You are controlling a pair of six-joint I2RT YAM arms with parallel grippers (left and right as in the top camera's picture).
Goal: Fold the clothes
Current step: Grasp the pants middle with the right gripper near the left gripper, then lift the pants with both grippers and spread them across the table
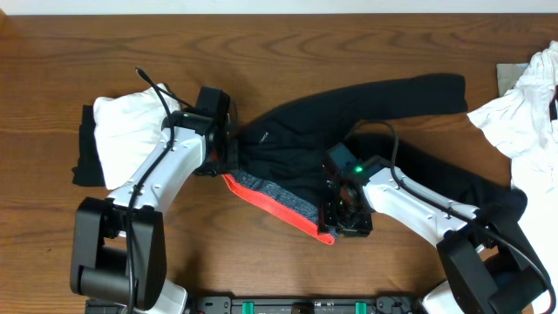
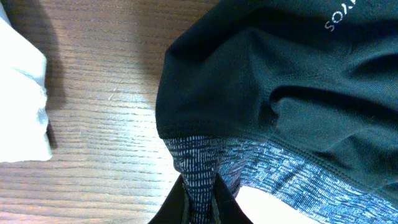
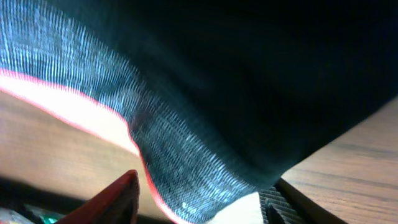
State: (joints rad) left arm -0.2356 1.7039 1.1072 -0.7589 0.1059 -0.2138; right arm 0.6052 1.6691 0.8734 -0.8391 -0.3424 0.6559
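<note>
Long black trousers [image 1: 349, 113] lie across the middle of the table, their grey-and-red waistband [image 1: 275, 199] turned toward the front edge. My left gripper [image 1: 228, 167] is shut on the waistband's left end; in the left wrist view its fingers [image 2: 177, 208] pinch a fold of grey knit waistband [image 2: 199, 171]. My right gripper [image 1: 336, 225] stands at the waistband's right end. In the right wrist view its fingers [image 3: 118, 199] are closing but still apart, and the waistband corner [image 3: 205, 177] hangs between them unpinched.
A white garment [image 1: 126, 131] lies on another black one [image 1: 83, 153] at the left, close behind my left arm. More white clothes [image 1: 523, 113] are heaped at the right edge. Bare wood [image 1: 261, 52] shows along the back.
</note>
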